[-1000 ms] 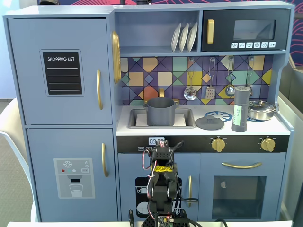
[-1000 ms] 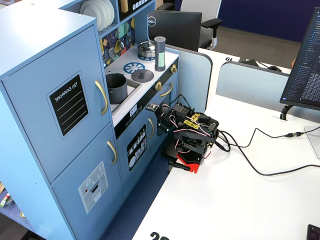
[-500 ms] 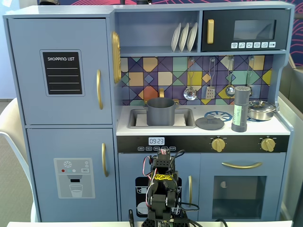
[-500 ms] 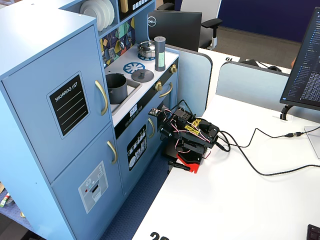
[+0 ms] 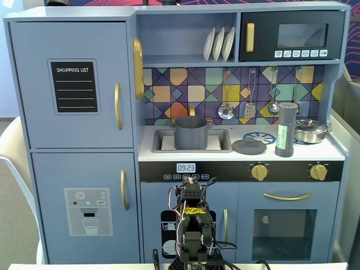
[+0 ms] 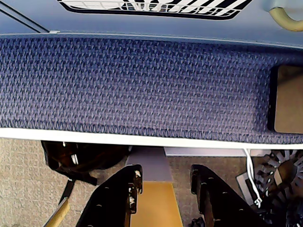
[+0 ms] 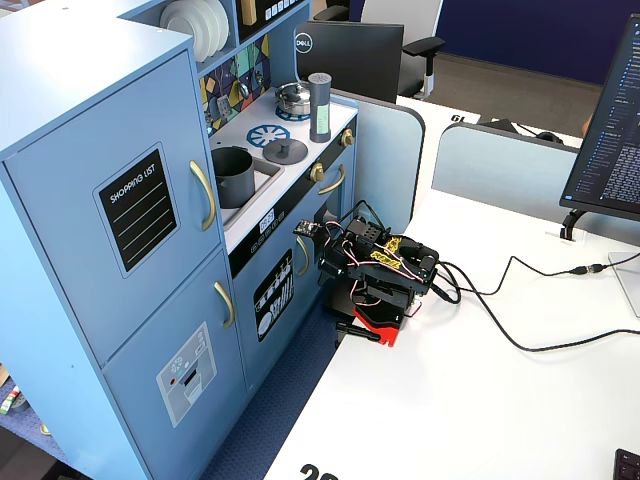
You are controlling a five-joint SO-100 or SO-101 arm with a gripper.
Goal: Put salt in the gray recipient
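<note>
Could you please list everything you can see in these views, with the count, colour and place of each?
toy kitchen: one, light blue, facing the arm
pot: one, dark gray, in the sink
salt: one, dark gray with a pale green label, upright on the counter right of the lid
lid: one, flat gray, on the counter between sink and salt
pan: one, shiny silver, on the hob right of the salt
plates: three, white, on the top shelf
utensils: four, silver, hanging on the tiled back wall
monitors: two, dark, right edge and top of a fixed view
arm: one, black, folded on the white desk
gripper: fingers apart, empty, in the wrist view
</note>
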